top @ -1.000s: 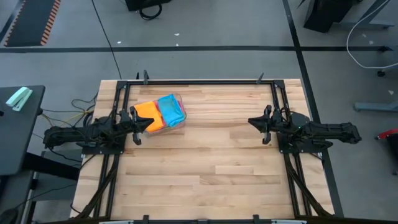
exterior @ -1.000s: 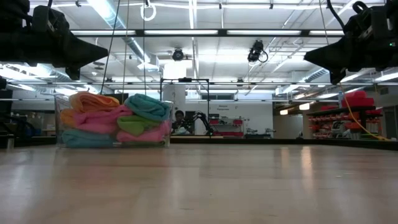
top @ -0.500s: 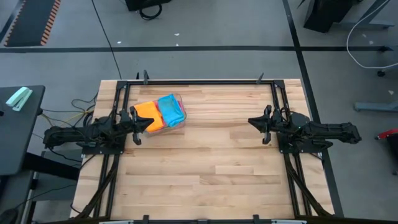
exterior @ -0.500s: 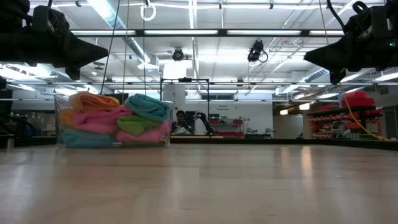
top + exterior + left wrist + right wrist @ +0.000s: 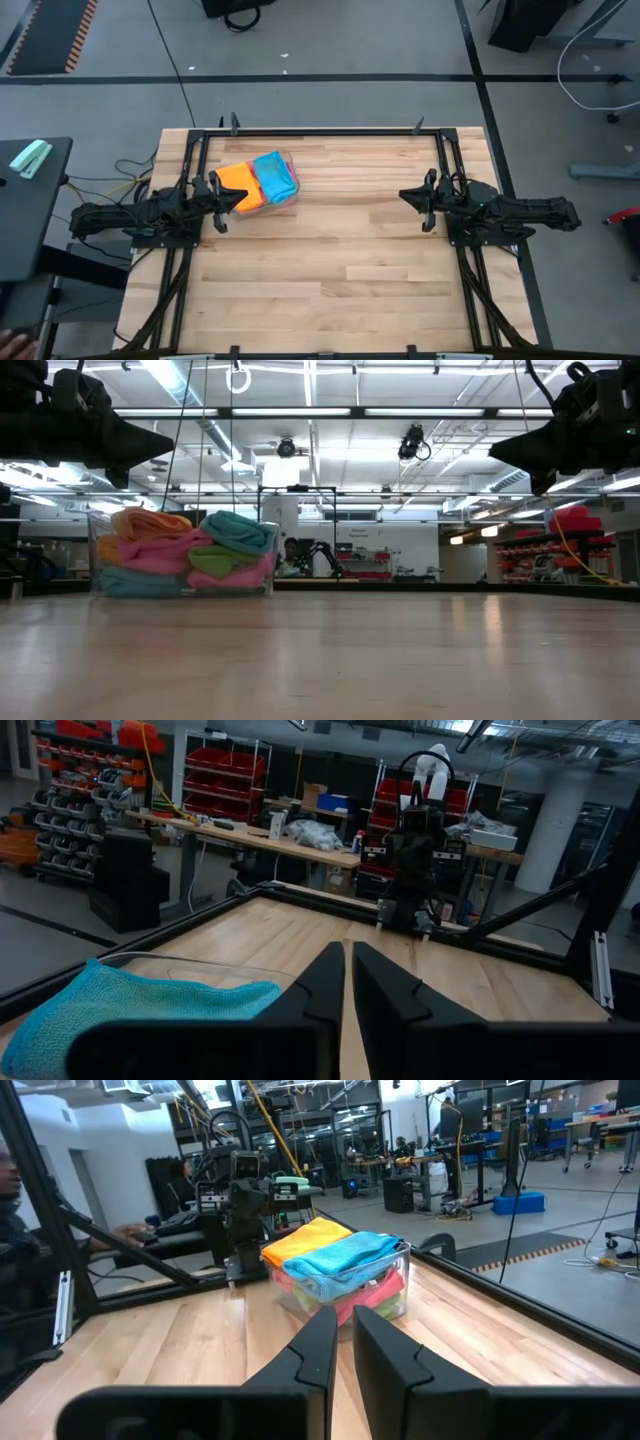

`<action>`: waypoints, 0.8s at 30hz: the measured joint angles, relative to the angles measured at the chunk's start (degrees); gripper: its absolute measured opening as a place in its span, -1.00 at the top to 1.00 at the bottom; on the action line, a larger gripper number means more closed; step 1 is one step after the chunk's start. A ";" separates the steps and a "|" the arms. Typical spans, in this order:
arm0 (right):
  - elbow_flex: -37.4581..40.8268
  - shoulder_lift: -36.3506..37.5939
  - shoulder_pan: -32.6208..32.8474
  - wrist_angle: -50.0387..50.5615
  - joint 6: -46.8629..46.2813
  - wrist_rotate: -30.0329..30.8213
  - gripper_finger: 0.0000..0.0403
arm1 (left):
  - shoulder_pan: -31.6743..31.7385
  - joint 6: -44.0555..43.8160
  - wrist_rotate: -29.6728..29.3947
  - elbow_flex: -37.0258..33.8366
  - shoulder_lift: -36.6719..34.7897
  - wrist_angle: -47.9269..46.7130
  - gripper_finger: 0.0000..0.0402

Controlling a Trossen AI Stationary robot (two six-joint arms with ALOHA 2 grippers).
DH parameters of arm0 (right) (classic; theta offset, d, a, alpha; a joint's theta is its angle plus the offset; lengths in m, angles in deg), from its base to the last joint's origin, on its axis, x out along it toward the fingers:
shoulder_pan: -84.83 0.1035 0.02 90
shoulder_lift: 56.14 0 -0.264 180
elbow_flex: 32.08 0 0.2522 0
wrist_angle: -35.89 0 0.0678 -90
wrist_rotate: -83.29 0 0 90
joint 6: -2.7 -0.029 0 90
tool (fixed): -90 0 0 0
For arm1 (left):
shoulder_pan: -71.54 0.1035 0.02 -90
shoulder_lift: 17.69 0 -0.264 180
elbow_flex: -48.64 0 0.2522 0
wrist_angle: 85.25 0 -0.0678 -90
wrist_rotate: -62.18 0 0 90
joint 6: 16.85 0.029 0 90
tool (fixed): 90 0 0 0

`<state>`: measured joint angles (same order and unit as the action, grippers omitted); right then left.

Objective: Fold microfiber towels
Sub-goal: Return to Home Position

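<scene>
Towels [image 5: 257,182]: folded, stacked in the clear bin [image 5: 96,550] on the bench [image 5: 340,260], far left, orange beside blue on top. Bin sits just ahead of my left jaws, well apart from my right jaws. Both pairs together, empty. Left arm nearer.

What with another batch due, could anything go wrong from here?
The folded microfiber towels are heaped above the rim of the clear plastic bin; the blue towel on top might slide off. The left gripper hangs above that heap, so a low move could snag it. The right gripper waits opposite.
</scene>
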<state>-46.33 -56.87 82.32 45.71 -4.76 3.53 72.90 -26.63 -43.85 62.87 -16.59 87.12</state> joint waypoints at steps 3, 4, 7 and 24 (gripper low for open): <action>0.00 0.00 0.00 0.01 0.00 0.00 0.78 | 0.00 0.01 0.00 -0.02 0.01 0.00 0.87; 0.00 0.00 0.00 0.01 0.00 0.00 0.78 | 0.01 0.01 0.01 -0.02 0.00 0.00 0.88; 0.00 0.00 0.00 0.00 0.00 0.00 0.78 | 0.00 0.00 0.00 -0.02 0.02 0.00 0.88; 0.00 0.00 0.00 0.02 0.02 0.00 0.78 | 0.01 0.02 0.02 -0.02 0.00 0.00 0.88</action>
<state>-46.33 -56.87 82.32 45.72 -4.74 3.53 72.91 -26.61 -43.83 62.85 -16.59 87.12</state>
